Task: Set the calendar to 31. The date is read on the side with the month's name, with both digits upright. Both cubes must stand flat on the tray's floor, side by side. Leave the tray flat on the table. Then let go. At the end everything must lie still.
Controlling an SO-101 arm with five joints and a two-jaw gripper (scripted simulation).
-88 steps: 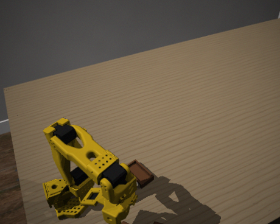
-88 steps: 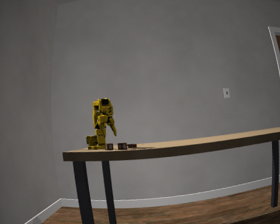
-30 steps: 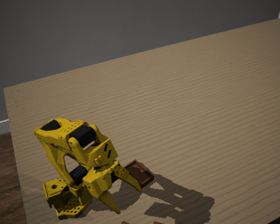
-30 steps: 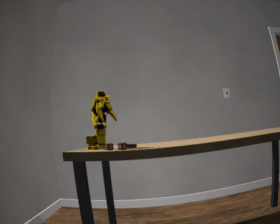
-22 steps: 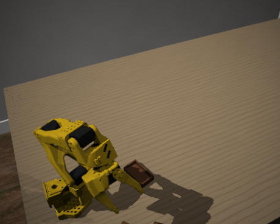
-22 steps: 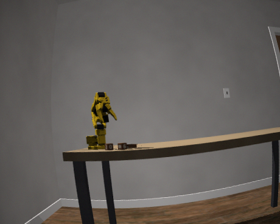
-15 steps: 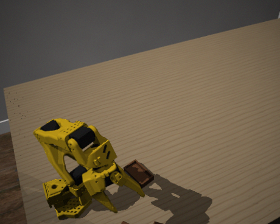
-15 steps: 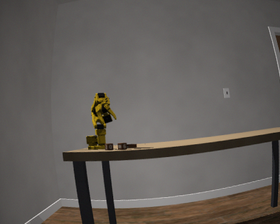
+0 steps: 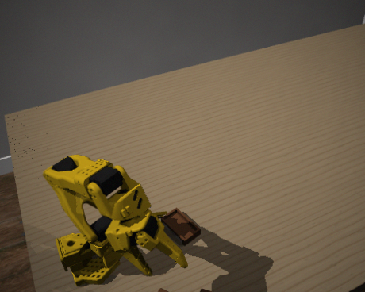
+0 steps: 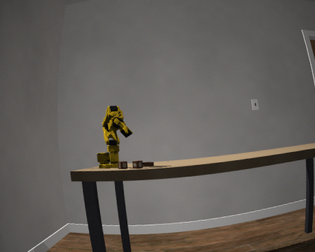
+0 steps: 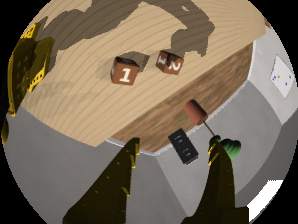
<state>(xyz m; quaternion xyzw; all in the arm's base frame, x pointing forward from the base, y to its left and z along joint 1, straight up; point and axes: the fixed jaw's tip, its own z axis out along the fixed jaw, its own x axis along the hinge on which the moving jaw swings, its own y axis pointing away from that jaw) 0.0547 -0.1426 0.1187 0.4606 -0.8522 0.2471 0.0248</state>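
Observation:
My gripper (image 9: 166, 269) (image 11: 175, 143) is open and empty, raised above the table near the arm's base. The brown tray (image 9: 191, 237) (image 10: 149, 164) lies flat on the table beside the arm, with no cube in it; its month name is not readable. One brown cube (image 11: 124, 72) (image 10: 122, 165) lies on the table, showing a white 1 in the wrist view and what looks like a 0 in the exterior view. The other cube (image 11: 170, 62) (image 10: 137, 164) lies apart from it, showing a 2 and another digit in the wrist view and a 6 in the exterior view.
The arm's base (image 9: 87, 270) (image 10: 107, 165) stands near the table's left end. The table's front edge (image 10: 144, 178) runs close behind both cubes in the wrist view. Beyond it, a dark box (image 11: 183, 146) and a red-brown cylinder (image 11: 195, 111) show away from the table.

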